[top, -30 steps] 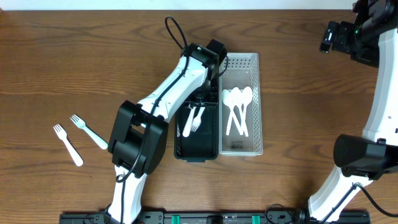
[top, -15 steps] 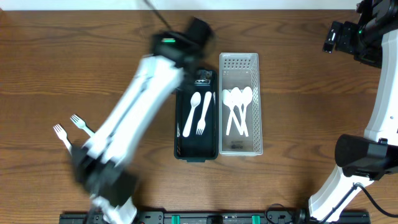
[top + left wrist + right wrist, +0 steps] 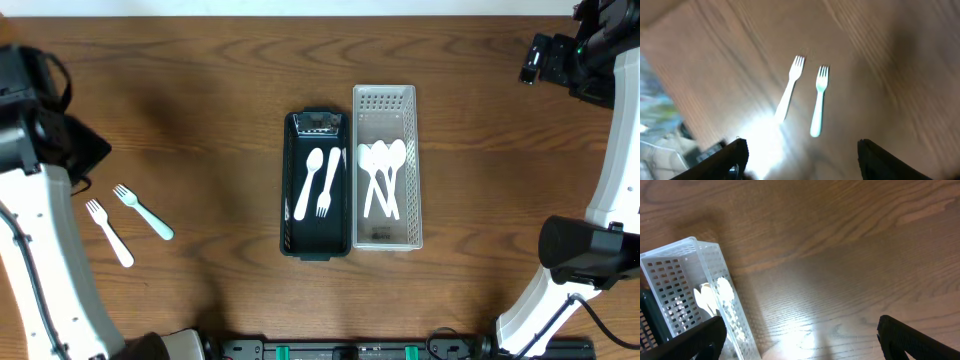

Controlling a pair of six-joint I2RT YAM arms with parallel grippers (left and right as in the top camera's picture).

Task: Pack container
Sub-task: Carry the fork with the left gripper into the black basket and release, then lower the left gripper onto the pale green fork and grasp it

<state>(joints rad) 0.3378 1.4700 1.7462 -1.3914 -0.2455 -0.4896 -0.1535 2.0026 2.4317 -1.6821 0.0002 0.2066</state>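
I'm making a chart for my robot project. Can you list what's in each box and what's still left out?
black container: one packed spoon, one packed fork, both white
white basket: several white spoons
left out on table: loose white fork, loose green fork, side by side, not touching
left gripper: open, empty, above the loose forks
right gripper: open, empty

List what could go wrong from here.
1. The white fork and mint fork lie close together. The open left gripper, closing on one, could knock the other away.
2. Both lie flat on the table, so a pinch may slip off the thin handle.
3. The black tray already holds a spoon and a third fork. Another fork dropped in could land across them.
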